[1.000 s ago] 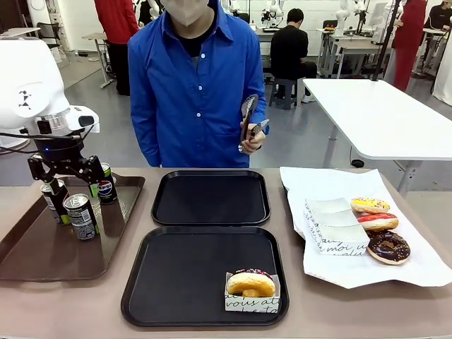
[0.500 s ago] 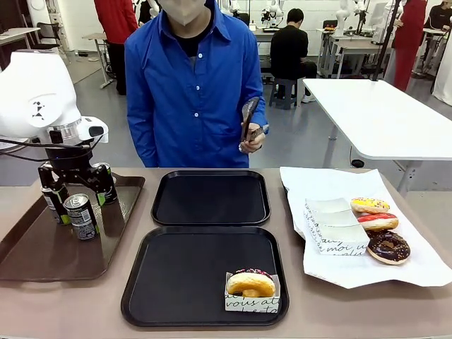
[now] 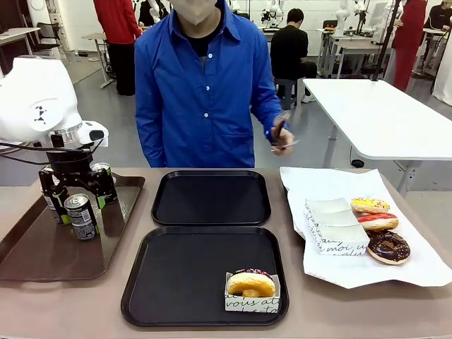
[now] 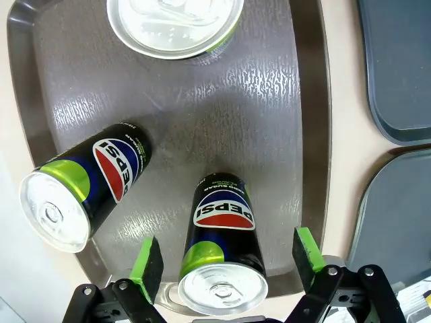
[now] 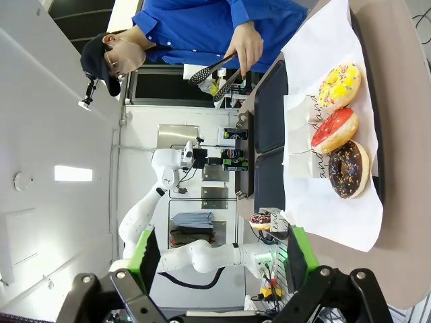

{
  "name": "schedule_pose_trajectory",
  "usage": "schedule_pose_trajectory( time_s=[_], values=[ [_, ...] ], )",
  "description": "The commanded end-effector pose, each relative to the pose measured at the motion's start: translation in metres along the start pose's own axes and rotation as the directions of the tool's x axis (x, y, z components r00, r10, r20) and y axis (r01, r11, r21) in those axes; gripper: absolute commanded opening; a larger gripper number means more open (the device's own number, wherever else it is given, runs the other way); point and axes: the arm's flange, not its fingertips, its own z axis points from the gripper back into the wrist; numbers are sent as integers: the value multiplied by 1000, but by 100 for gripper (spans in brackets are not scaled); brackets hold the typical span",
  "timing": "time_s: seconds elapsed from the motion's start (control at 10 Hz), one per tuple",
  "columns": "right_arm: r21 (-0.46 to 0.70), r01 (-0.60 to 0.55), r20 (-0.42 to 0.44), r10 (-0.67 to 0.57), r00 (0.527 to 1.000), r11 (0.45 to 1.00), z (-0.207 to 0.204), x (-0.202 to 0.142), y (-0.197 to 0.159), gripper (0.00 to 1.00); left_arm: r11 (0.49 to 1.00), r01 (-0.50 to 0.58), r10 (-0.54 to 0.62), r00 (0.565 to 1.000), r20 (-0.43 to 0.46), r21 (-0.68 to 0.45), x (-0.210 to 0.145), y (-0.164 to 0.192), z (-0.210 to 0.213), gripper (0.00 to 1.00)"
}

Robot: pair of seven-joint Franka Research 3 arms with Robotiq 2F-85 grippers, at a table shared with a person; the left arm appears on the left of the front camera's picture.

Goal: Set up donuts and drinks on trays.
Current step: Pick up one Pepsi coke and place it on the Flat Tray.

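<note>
The left gripper (image 4: pixel 227 256) has sunk over the brown tray (image 3: pixel 42 268) at nine o'clock, jaws wide astride an upright Pepsi can (image 4: pixel 222 235), ready to grasp, while the right gripper (image 5: pixel 221 259) hangs wide and the person's tongs (image 3: pixel 280 134) swing toward the three o'clock donuts (image 3: pixel 378 222).

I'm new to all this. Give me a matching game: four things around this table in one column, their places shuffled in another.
1. golden ring donut in white paper holder
2. yellow-glazed ring donut
3. slim dark Pepsi can
4. metal tongs

A. person's hand
B. near black square tray
C. white paper sheet
D. long brown tray, inside the open left tool

Pairs: 1-B, 2-C, 3-D, 4-A
</note>
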Motion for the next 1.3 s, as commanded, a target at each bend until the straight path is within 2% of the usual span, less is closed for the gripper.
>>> schedule_pose_trajectory(
  time_s=[0.0, 0.7, 0.8, 0.9, 1.0, 1.2],
  values=[
    [13, 0, 5, 0, 1000, 1000, -1, -1, 2, 100, 1000, -31, 31, 1000, 5, 5, -3, -1, -6, 100],
    [13, 0, 5, 0, 1000, 1000, -1, -1, 2, 100, 999, -53, 53, 998, 18, -13, -11, 13, -11, 100],
    [13, 0, 5, 0, 1000, 1000, -1, -1, 2, 100, 999, -42, 42, 999, 34, -13, -12, 12, -11, 52],
    [13, 0, 5, 0, 1000, 1000, -1, -1, 2, 100, 999, -40, 41, 999, 33, -8, -12, 12, -11, 47],
    [13, 0, 5, 0, 1000, 1000, -1, -1, 2, 100, 999, -40, 40, 999, 31, -10, -12, 12, -11, 0],
    [13, 0, 5, 0, 1000, 1000, -1, -1, 2, 100, 999, -50, 50, 999, 15, -5, -11, 12, -11, 0]
  ],
)
